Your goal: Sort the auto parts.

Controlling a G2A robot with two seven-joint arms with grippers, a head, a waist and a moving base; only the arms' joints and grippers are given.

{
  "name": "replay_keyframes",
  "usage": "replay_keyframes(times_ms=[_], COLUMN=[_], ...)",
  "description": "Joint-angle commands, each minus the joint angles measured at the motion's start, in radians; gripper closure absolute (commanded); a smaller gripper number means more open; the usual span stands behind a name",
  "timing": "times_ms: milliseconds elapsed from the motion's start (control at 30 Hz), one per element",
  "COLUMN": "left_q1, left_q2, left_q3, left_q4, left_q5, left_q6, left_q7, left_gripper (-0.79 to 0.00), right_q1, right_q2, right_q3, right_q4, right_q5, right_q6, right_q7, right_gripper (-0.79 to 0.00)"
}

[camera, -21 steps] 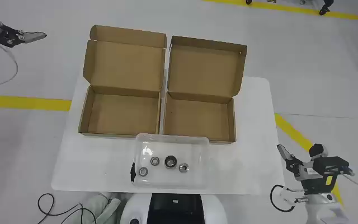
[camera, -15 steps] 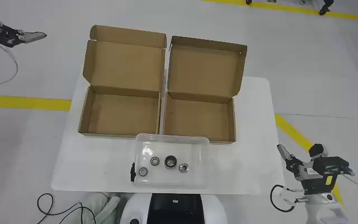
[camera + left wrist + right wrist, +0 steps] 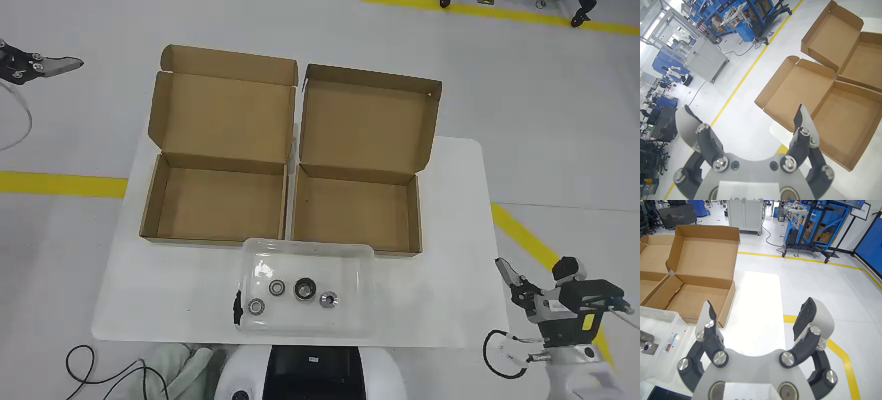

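Nothing moves across these frames. My left gripper (image 3: 743,111) hangs spread open, off the table (image 3: 450,200) at far left; both boxes (image 3: 215,205) are empty; the parts (image 3: 305,290) lie in the bin (image 3: 300,243); my right gripper (image 3: 758,304) gapes, near right. Sorting isn't started.

The white tabletop (image 3: 450,200) stands between the left jaws and the right jaws, both held off its edges. Two open cardboard boxes lie on it touching side by side: the left box (image 3: 215,205) toward the left jaws, the right box (image 3: 355,212) toward the right jaws. A clear plastic bin (image 3: 350,300) sits just beside both boxes' front walls.
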Motion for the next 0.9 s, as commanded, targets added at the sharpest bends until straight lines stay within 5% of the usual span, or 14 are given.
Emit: replay_keyframes(times_ms=[0,867], left_q1=[0.000,0.000], left_q2=[0.000,0.000], left_q3=[0.000,0.000], left_q4=[0.000,0.000], left_q5=[0.000,0.000], left_q6=[0.000,0.000], left_q7=[0.000,0.000], left_gripper=[-0.784,-0.785], right_q1=[0.000,0.064], right_q2=[0.000,0.007], right_q3=[0.000,-0.030], right_q4=[0.000,0.009], right_q5=[0.000,-0.048], right_q6=[0.000,-0.054], right_q7=[0.000,0.058], right_gripper=[-0.785,-0.785])
